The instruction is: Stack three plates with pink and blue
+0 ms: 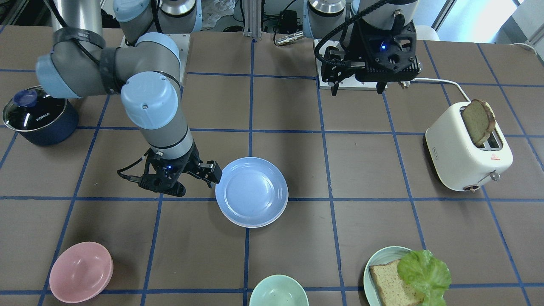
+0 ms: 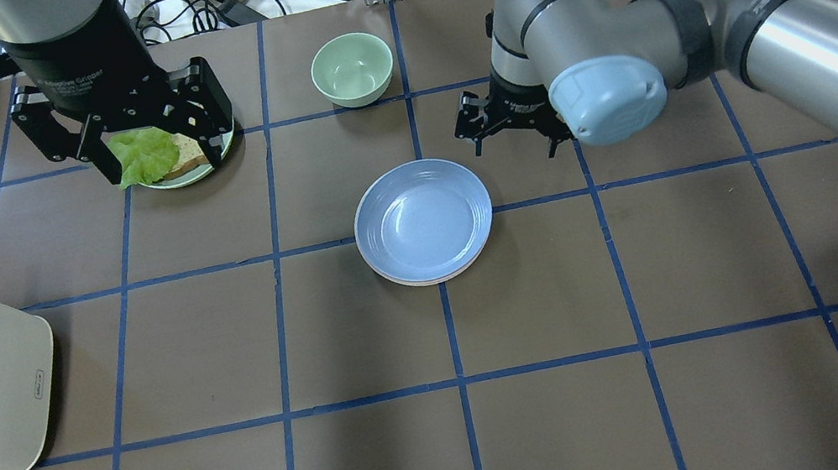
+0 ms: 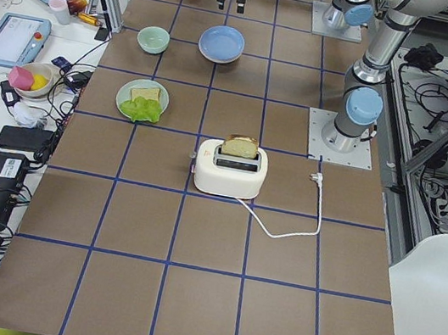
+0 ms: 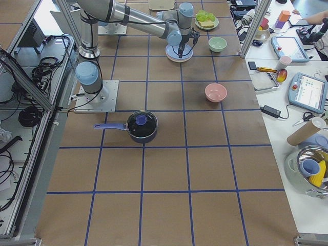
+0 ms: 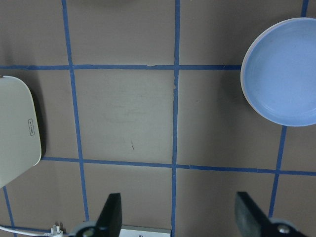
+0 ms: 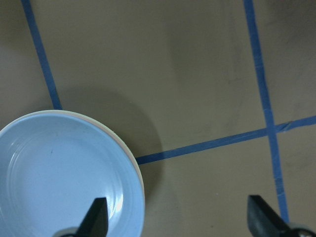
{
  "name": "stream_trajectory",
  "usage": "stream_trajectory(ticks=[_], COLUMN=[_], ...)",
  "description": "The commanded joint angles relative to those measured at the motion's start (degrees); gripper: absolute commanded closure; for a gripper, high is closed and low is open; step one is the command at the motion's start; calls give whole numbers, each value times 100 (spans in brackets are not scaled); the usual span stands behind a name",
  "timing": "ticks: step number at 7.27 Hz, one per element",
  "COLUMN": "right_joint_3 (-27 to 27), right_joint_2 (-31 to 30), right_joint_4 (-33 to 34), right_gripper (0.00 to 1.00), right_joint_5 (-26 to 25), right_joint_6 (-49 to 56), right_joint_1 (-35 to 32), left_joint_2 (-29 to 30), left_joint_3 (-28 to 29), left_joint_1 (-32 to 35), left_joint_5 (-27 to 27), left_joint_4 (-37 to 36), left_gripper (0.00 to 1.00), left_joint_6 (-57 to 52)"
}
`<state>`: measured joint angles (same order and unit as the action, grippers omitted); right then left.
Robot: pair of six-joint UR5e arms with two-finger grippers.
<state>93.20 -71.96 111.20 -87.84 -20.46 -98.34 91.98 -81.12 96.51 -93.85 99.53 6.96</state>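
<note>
Left gripper (image 1: pixel 358 88) is hanging high near the robot's edge of the table (image 1: pixel 365 161), its jaws spread wide and holding nothing.

Further out, at the table's middle, the stack of plates (image 2: pixel 424 221) is sitting with the light blue plate (image 1: pixel 251 190) on top. The right gripper (image 2: pixel 514 144) is hovering just beside its rim on the robot's right, fingers fully apart and empty.

Along the operators' edge, 2 bowls, a pink bowl (image 1: pixel 80 272) and a mint bowl (image 1: pixel 278 291), are sitting well clear of the stack.

The task is looking close to done. The likely risk is the right arm pulling away low: a finger could be clipping the rim and sliding the top plate off centre, since the plates are already lying slightly offset.

Only the overhead view is showing the pale pink plate (image 2: pixel 439 277) peeking out on the robot's side. The right wrist view is adding a creamy edge outside the blue, probably the 3rd plate. The front-facing view is hiding both colours.
</note>
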Motion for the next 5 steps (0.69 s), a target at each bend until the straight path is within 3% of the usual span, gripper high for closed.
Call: stream_trajectory(ticks=[1,5], right_joint_3=[-566,-549], right_joint_2=[-343,-1634], right_joint_4=[-993,-2073], right_gripper=[0,0], right_joint_5=[-84,4], right_joint_6=[709,2570], right_joint_1=[244,832], left_joint_2=[-346,-506], left_joint_3=[-709,-967], left_joint_1=[0,-79], left_joint_5=[68,447], left_joint_4=[-687,-909], left_gripper=[0,0], left_joint_6=[-150,-483])
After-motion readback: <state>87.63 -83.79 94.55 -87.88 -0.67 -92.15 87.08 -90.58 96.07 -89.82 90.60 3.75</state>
